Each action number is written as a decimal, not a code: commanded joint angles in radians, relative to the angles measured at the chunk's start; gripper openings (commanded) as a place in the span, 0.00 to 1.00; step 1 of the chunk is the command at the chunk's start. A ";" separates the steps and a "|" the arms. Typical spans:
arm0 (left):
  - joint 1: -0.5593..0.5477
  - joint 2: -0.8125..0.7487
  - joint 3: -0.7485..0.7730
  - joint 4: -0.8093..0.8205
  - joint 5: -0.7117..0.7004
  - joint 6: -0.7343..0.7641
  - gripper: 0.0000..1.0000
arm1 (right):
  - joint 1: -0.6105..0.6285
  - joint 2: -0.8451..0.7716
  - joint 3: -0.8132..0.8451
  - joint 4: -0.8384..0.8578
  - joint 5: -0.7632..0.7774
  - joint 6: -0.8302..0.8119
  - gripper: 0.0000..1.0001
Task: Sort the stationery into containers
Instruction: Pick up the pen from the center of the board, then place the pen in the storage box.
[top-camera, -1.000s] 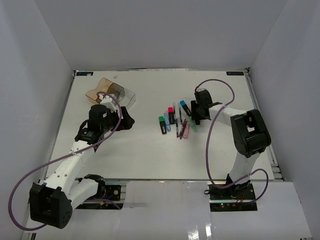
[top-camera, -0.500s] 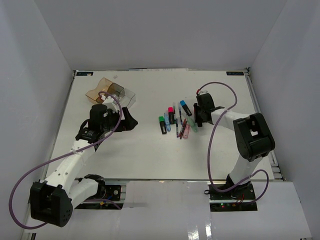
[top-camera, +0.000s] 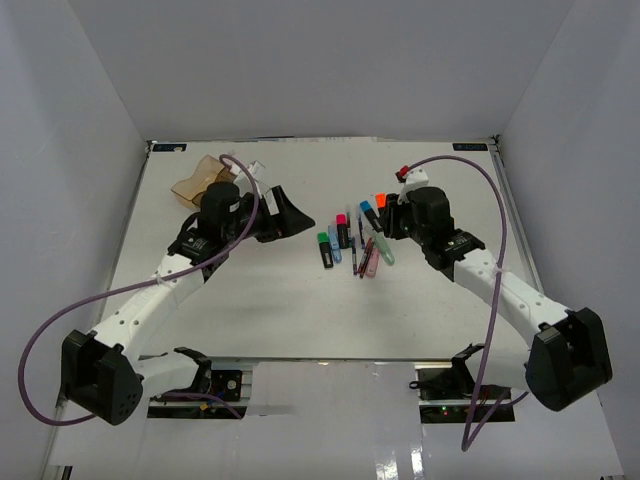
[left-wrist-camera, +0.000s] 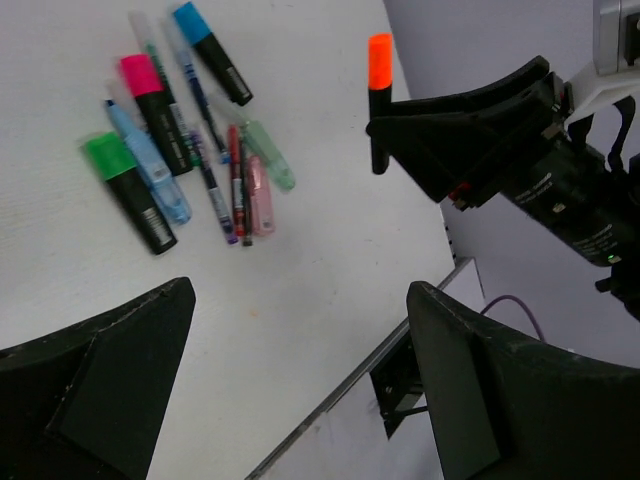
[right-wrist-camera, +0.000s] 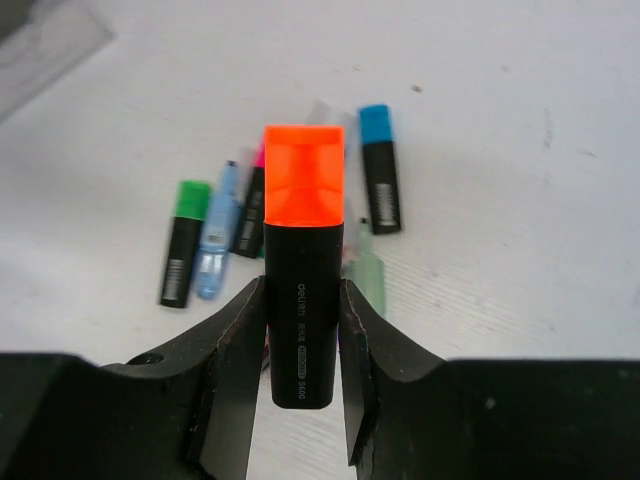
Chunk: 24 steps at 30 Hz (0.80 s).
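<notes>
"What's in your right gripper (right-wrist-camera: 303, 300)?"

"One orange highlighter (right-wrist-camera: 303, 250), pinched cap-up and held above the table (top-camera: 300, 310)."

"And around it?"

"At its eight o'clock, seen from the top, lies the pile. There are three black ones: green highlighter (left-wrist-camera: 130, 190), pink highlighter (left-wrist-camera: 155, 110), blue highlighter (left-wrist-camera: 210, 55). There are three pastels: blue marker (left-wrist-camera: 150, 165), pink marker (left-wrist-camera: 258, 190), mint marker (left-wrist-camera: 268, 155). The thin pens (left-wrist-camera: 205, 165) lie close together."

"Your left gripper (left-wrist-camera: 300, 370)?"

"Spread wide, holding nothing. One organiser tray (top-camera: 198, 178) sits at its ten o'clock, partly hidden."

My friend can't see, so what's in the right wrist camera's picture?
The right pincer is shut on a black highlighter with an orange cap, held above the white table. Below it lie a green-capped highlighter, a blue-capped highlighter and a pale blue marker.
</notes>
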 joint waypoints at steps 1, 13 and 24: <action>-0.103 0.052 0.086 0.099 -0.086 -0.098 0.98 | 0.046 -0.074 -0.043 0.100 -0.078 0.027 0.18; -0.257 0.280 0.224 0.269 -0.246 -0.156 0.83 | 0.100 -0.177 -0.104 0.244 -0.208 0.122 0.19; -0.269 0.392 0.282 0.321 -0.261 -0.138 0.70 | 0.106 -0.151 -0.116 0.284 -0.233 0.142 0.20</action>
